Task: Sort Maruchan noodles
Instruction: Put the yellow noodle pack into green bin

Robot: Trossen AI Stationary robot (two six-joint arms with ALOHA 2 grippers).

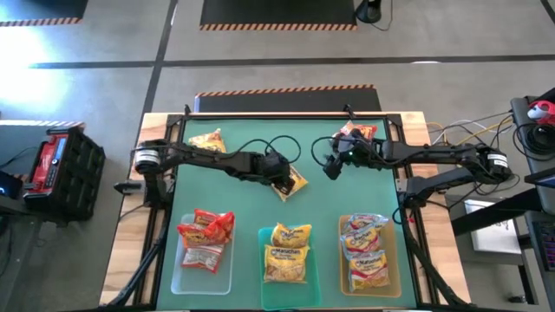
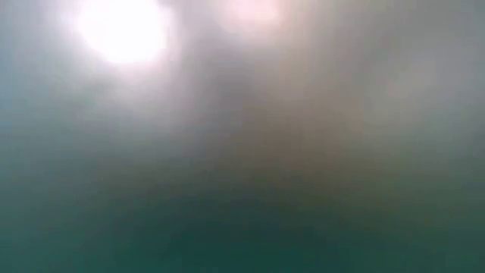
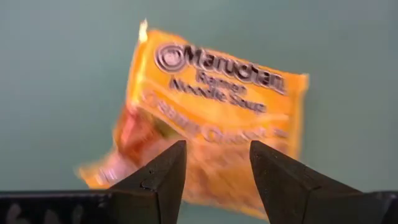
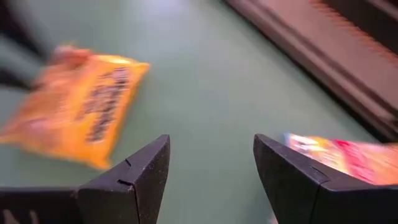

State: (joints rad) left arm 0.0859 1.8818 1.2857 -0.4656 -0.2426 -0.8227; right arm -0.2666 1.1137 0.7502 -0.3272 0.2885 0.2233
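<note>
The left gripper (image 1: 282, 171) hovered over a yellow packet (image 1: 293, 182) mid-table; the right gripper (image 1: 334, 162) hung near a red packet (image 1: 357, 134).

Three trays (image 1: 205, 276) hold seven noodle packets (image 1: 208, 227); three more packets (image 1: 290, 180) lie loose on the table.

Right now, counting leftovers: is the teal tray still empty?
No: the teal tray already holds yellow packets in the high view.

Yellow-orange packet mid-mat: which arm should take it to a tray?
Left. The left gripper is open right over the yellow-orange packet, fingers framing it. The right gripper is open too, but off to the side.
</note>
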